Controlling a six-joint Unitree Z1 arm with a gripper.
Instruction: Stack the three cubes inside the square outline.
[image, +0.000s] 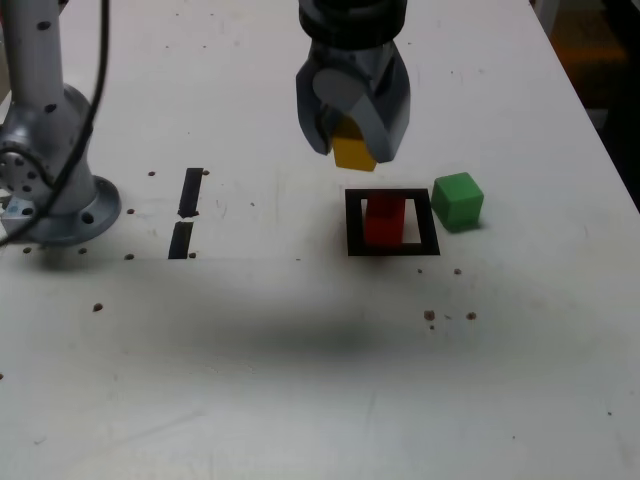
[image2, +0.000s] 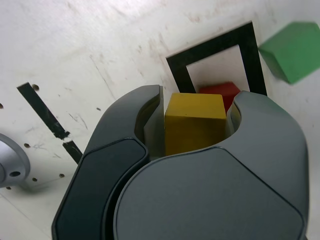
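The fingers (image2: 260, 150) are closed on the yellow cube (image2: 195, 122), one grey jaw pressed against each of its side faces, so that the gripper (image: 352, 140) carries it in the air above the white table (image: 300, 380), with the cube's lower corner poking out below the jaw tips in the exterior view. The cube hangs just behind the square outline (image: 391, 249) as that view shows it, clear of the table and not touching anything beneath. Inside the outline sits the red cube (image: 383, 221), within the white centre and set toward the frame's left side in the exterior view, with a strip of white left open on its right; in the wrist view only its top shows past the yellow cube. The green cube (image: 458, 201) rests on the table just outside the outline's right edge in the exterior view, near the frame's far right corner and close enough that I cannot tell whether it touches the black line. Two short black bar marks (image: 187, 212) lie nearly end to end at the exterior view's left, beyond them the arm's grey base (image: 50, 190). The near half of the table carries only small dark specks.
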